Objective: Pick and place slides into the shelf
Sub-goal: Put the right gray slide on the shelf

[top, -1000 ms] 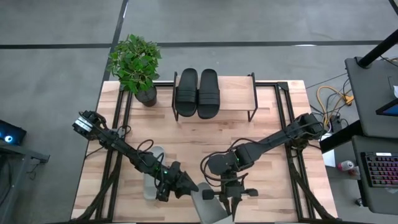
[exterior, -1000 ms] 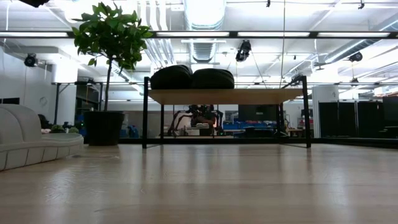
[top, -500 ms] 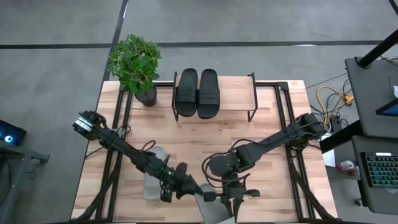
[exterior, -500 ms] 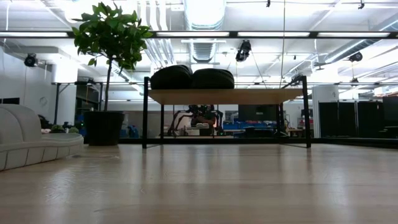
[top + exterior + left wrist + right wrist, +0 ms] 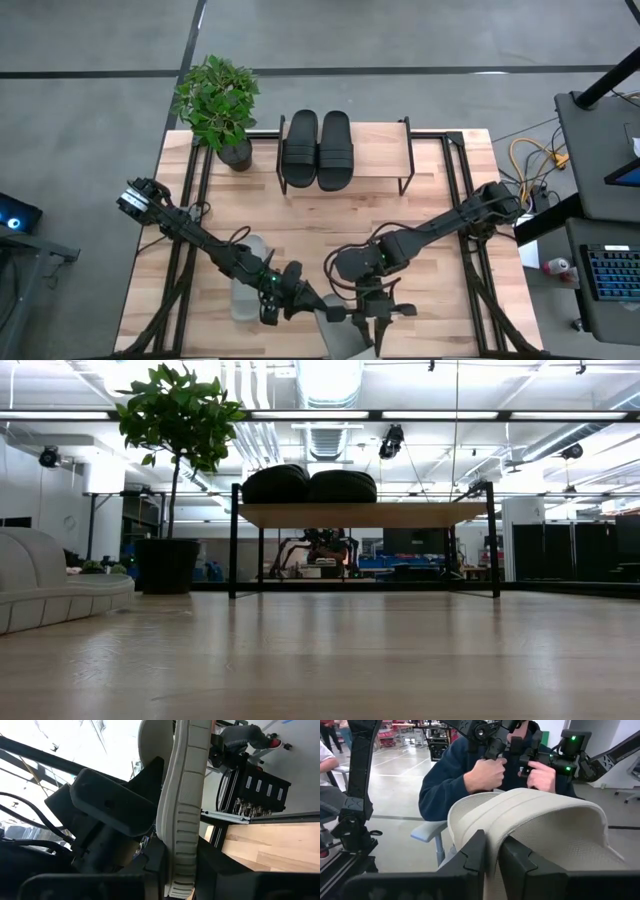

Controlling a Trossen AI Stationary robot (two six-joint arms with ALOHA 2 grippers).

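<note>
The right gripper (image 5: 492, 865) is seen closed on the wide strap of a pale slide (image 5: 540, 827), the dark fingers pinching the strap's edge. In the high view this gripper (image 5: 373, 318) sits at the table's near edge, at about six o'clock, with the slide (image 5: 343, 340) partly overhanging. The left gripper (image 5: 318, 306) is just beside it, and its wrist view shows its fingers clamped on the ribbed sole edge of the same pale slide (image 5: 186, 805); both arms are thus judged to be holding one sandal between them, possibly for a handover.

The second pale slide (image 5: 246, 275) lies flat on the table at about seven o'clock, partly under the left arm.

The black pair (image 5: 318, 150) is already set on the shelf (image 5: 380, 160) at twelve o'clock, filling its left half; the right half is bare. Roughly half the task is judged done: two pale slides remain to be placed.

A potted plant (image 5: 217, 105) stands at eleven o'clock, just beside the shelf's left end, well off the route to the free half. Beyond the table a seated person (image 5: 470, 780) holding controls is visible.
</note>
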